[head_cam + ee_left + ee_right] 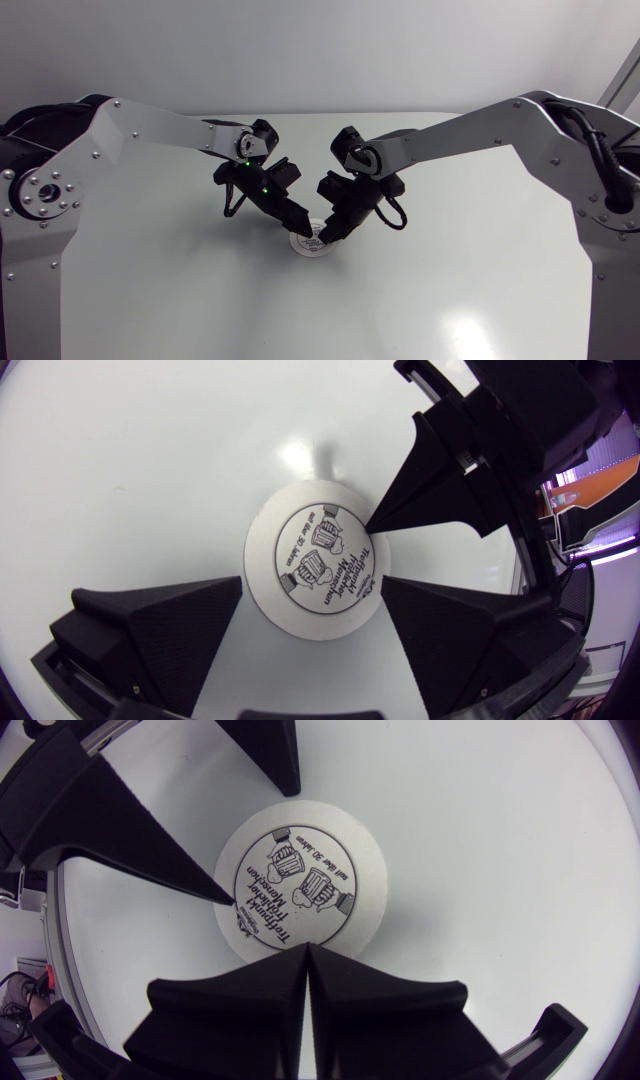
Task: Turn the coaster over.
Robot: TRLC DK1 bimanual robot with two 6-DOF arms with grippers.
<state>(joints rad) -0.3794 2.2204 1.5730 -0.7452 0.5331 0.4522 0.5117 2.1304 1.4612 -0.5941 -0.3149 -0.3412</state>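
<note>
left fingers [160, 625] flank coaster [285, 540]; right fingers [440, 480] touch its top; near-side table [320, 310] open.

The coaster [311, 246] lies flat mid-counter [450, 300], between the left claw's [299, 227] fingers; the right claw [327, 237] meets its right rim.

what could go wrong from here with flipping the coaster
1. The coaster lies flat, print up, on the smooth table. The right gripper is shut with its tip at the rim, so a push may just slide the coaster instead of lifting it.
2. The left gripper is open astride the coaster, not gripping it, so a raised edge could slip away.
3. Both grippers crowd the same spot and could knock each other.
</note>
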